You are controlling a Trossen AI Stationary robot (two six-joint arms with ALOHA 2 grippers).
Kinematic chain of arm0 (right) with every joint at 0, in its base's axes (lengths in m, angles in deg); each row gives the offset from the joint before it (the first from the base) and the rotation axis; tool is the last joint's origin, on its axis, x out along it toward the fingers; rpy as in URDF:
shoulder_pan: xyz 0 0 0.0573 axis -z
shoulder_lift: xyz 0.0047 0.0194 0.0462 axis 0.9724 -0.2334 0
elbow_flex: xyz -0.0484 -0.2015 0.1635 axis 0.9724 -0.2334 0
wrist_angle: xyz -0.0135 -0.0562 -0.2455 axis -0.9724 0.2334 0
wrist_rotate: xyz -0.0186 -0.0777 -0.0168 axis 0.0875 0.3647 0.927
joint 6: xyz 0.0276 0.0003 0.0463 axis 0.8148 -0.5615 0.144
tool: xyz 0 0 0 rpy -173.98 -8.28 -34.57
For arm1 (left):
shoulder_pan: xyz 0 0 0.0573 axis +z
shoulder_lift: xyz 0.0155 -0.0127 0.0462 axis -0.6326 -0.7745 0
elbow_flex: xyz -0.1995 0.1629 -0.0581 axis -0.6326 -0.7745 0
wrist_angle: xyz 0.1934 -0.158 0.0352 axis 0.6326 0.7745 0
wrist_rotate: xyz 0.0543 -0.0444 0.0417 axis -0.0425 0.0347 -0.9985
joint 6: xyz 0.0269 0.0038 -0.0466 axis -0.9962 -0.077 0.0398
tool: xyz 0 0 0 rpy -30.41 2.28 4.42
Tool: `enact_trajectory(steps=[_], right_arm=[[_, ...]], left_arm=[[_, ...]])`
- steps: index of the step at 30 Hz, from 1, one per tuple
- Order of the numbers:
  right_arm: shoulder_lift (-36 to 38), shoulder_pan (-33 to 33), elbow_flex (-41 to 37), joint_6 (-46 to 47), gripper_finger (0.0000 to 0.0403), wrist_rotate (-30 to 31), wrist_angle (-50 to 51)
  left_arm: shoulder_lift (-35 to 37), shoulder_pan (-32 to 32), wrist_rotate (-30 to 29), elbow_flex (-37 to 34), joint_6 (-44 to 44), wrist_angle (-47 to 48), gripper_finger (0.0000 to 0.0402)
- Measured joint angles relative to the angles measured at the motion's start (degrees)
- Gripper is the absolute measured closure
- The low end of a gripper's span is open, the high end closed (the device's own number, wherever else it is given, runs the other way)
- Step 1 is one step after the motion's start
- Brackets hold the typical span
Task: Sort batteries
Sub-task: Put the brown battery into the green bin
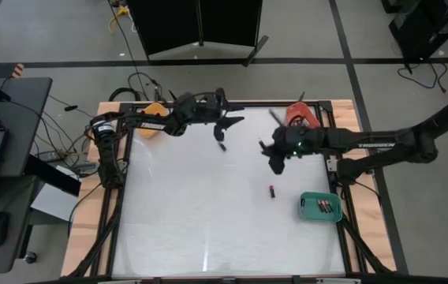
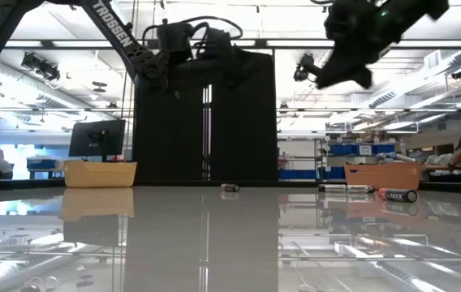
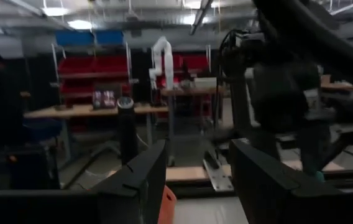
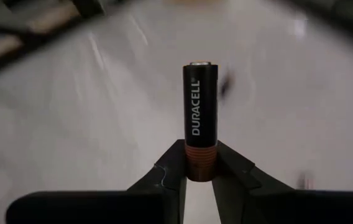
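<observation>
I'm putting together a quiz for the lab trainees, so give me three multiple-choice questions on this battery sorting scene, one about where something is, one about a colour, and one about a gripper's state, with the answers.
1. Where does the green tray sit in the high view?
A. Far left corner of the table
B. Near the table's right edge
C. Middle of the table

2. What colour is the band at the clamped end of the battery in the right gripper?
A. Copper
B. Blue
C. White

3. How is the left gripper?
A. Shut on a battery
B. Shut on a tray
C. Open, holding nothing

Answers:
1. B, the high view shows it by the right edge, with batteries inside.
2. A, the right wrist view shows a copper band between the fingers.
3. C, the left wrist view shows its fingers apart with an empty gap.
</observation>
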State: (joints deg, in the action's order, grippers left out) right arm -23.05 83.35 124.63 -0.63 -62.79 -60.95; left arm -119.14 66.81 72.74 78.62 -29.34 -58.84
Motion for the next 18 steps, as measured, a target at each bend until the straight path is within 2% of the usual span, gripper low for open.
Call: enact_trajectory(steps=[5,10,14,18], right_arm=[[-1.42,-8.52,4.52,19.27,0.0340,0.16,18.08],[-1.29,-19.30,4.69,41.73,0.0340,-1.39,28.91],[-1.55,-27.68,4.69,57.39,0.0340,-4.59,34.17],[-1.53,-34.73,4.71,70.35,0.0340,-6.88,37.19]], left_arm=[[0.07,2.27,0.09,-3.48,1.77,-7.89,0.0220],[0.07,4.75,0.07,-7.06,3.39,-14.32,0.0219],[0.07,6.62,0.48,-9.02,6.21,-19.20,0.0219],[0.07,8.30,4.14,-9.86,10.46,-20.74,0.0219]])
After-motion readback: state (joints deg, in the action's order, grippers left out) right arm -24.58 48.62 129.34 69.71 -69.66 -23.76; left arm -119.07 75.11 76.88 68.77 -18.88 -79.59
